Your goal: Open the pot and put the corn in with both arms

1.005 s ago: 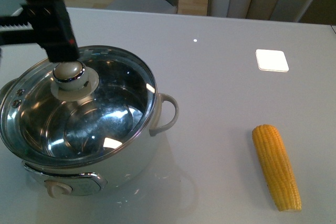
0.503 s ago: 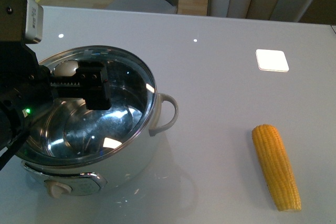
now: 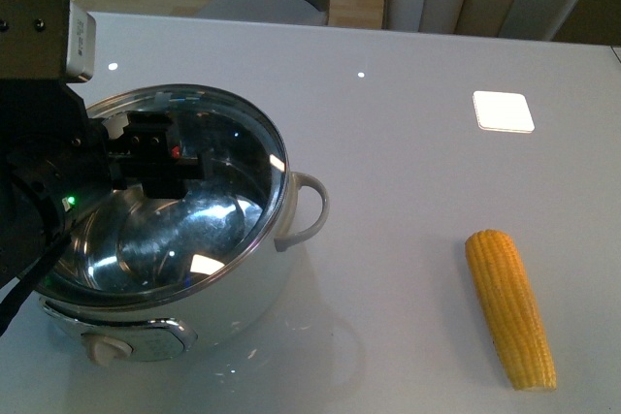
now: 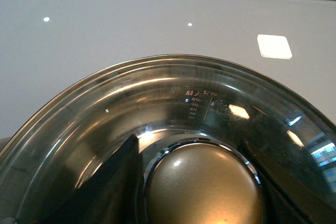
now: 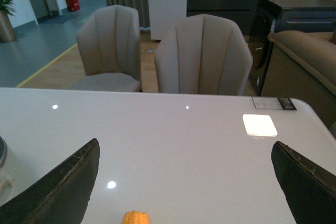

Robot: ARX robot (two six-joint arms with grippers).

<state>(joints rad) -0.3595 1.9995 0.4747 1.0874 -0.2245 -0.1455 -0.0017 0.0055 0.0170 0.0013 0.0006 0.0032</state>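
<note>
White table [image 3: 408, 143], chairs [image 5: 202, 51] behind. One pot [image 3: 243, 312] at front left, one glass lid [image 3: 228, 210] on it. My left gripper [image 3: 155, 154] straddles the knob [image 4: 205, 190], a finger on either side; clamped or not, can't tell. One corn [image 3: 509, 307] at front right, well apart from pot, long axis running away from me, nearer my right gripper [image 5: 184, 148] — spread wide, empty. One white tile [image 3: 503, 111].

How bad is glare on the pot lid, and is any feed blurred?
Front view: bright patches mirror off the domed glass lid of the white electric pot, but its steel inside shows through; yellow corn cob sharp. Left wrist view: round metal lid knob close and soft. Right wrist view: crisp, glints on the glossy white table.
</note>
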